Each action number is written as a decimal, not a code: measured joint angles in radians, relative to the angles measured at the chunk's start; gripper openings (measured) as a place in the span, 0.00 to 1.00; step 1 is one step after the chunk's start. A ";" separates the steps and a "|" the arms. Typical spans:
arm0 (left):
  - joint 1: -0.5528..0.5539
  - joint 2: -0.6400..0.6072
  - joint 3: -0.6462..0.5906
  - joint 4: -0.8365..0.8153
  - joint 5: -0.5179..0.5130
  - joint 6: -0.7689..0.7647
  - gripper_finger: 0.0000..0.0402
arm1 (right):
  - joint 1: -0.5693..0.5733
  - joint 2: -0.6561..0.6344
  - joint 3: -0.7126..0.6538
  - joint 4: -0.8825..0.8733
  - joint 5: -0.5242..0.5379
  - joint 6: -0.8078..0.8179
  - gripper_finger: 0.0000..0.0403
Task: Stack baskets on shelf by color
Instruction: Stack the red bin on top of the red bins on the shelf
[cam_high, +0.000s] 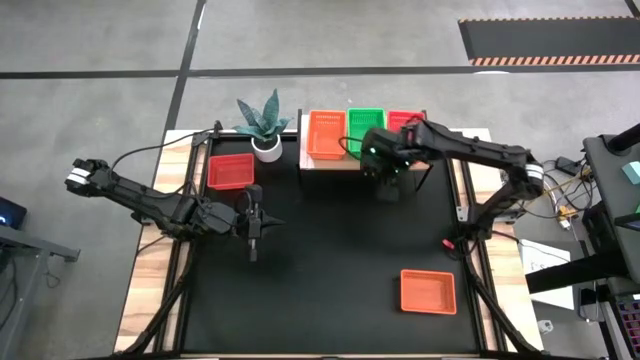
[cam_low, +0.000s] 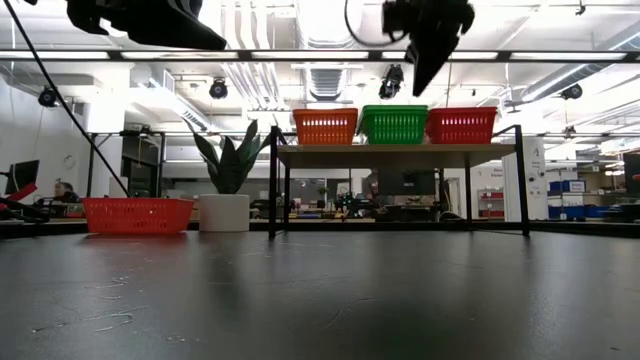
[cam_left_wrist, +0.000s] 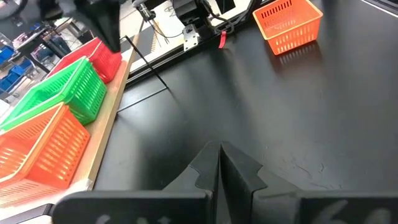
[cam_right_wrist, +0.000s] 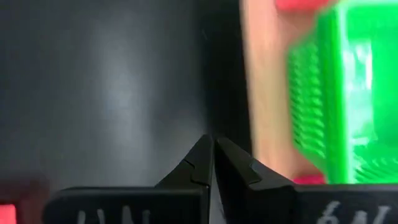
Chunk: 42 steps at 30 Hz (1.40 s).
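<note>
Both grippers empty, fingers pressed together: right gripper (cam_high: 388, 192) hangs just off the pale-wood shelf (cam_high: 330, 163), left gripper (cam_high: 253, 243) mid-table. Between placements, I'd judge; next, fetch the loose orange mesh basket (cam_high: 428, 291) or red mesh basket (cam_high: 231, 171).

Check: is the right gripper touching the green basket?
Apart. In the low view the right gripper, shut and empty, hangs above the green basket with ceiling background visible between them.

The left arm reaches in from the left edge of the high view, its left gripper (cam_high: 253, 247) closed at centre-left. The right arm bends in from the right; the right gripper (cam_high: 386, 192), apparently pointing downward, is closed at upper centre.
</note>
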 joint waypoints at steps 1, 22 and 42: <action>0.000 0.000 0.000 0.000 0.000 -0.001 0.00 | 0.022 -0.022 -0.020 0.031 0.000 0.005 0.02; 0.002 0.000 -0.025 -0.014 -0.219 -0.267 0.00 | 0.306 -0.506 -0.735 0.861 0.003 -0.052 0.02; 0.300 0.073 -0.092 -0.218 -0.197 -0.910 0.00 | 0.270 -0.722 -1.063 1.283 -0.034 -0.300 0.02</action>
